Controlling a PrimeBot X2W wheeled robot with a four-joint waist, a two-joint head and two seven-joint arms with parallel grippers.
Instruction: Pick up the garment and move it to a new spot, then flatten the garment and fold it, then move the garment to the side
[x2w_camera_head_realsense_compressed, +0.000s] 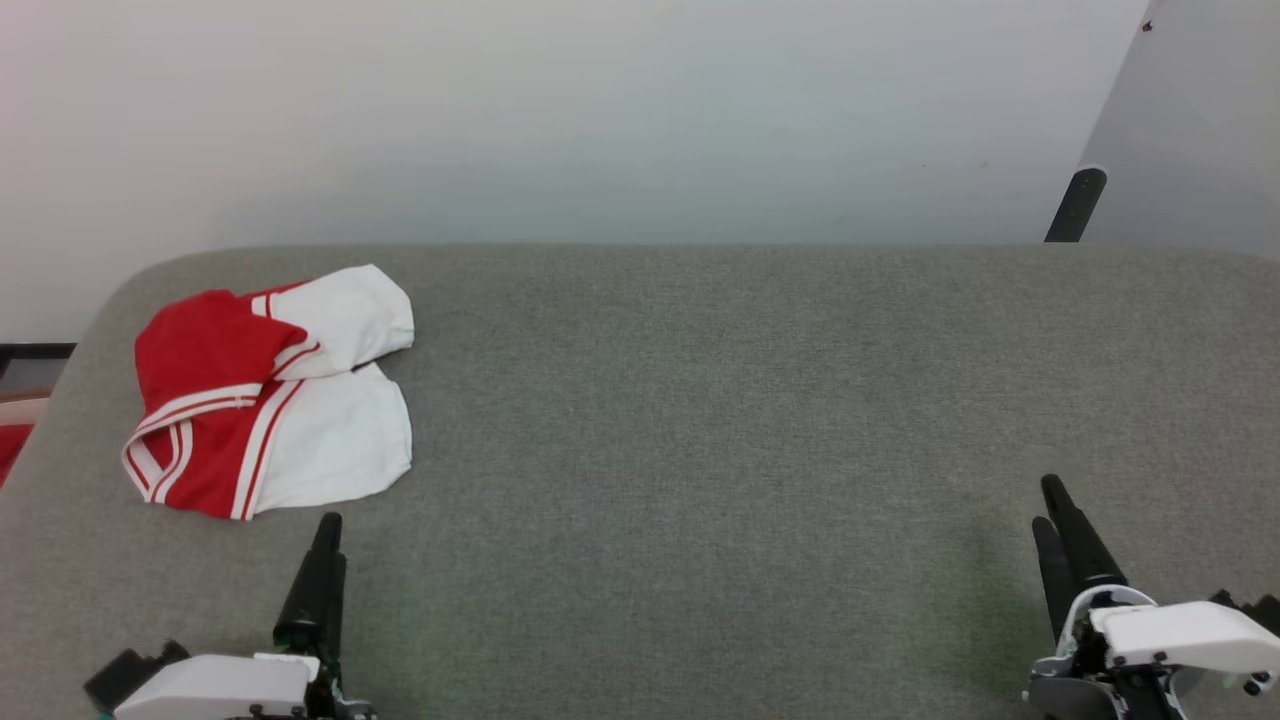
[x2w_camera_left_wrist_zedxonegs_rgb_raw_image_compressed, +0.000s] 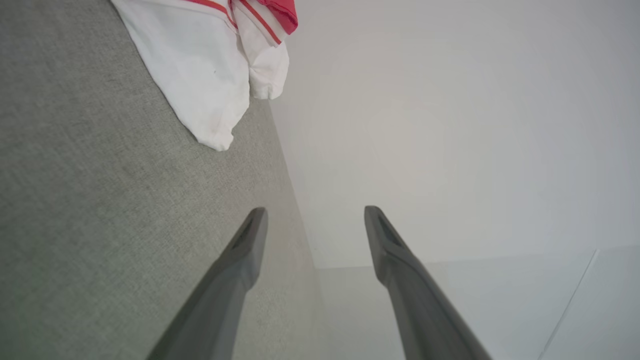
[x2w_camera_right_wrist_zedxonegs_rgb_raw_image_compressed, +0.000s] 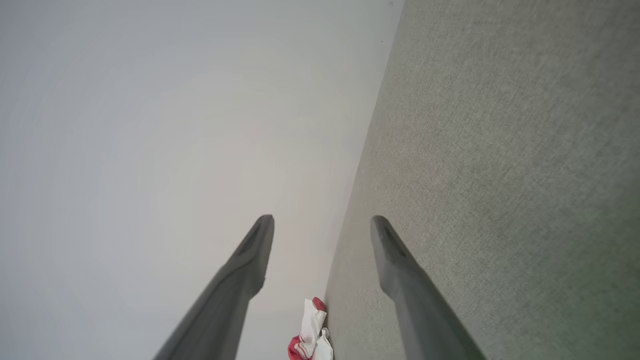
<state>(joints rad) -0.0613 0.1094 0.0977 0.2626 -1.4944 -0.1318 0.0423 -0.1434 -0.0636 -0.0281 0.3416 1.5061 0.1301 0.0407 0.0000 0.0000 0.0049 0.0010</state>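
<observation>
The shirt (x2w_camera_head_realsense_compressed: 270, 390) is lying on the table's (x2w_camera_head_realsense_compressed: 700, 400) far left. The left gripper (x2w_camera_left_wrist_zedxonegs_rgb_raw_image_compressed: 314, 220) and right gripper (x2w_camera_right_wrist_zedxonegs_rgb_raw_image_compressed: 322, 225) are hanging with jaws spread, empty.

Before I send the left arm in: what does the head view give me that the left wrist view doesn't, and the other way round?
Head view adds: the whole garment, a red and white bundle at the far left of the grey surface; the right gripper low at the right; a dark post by the pale wall.
Left wrist view adds: the left gripper seen along its fingers, spread apart with nothing between them, and the white sleeve hems up close.
Both: the garment, the surface, the wall, the left gripper.
</observation>
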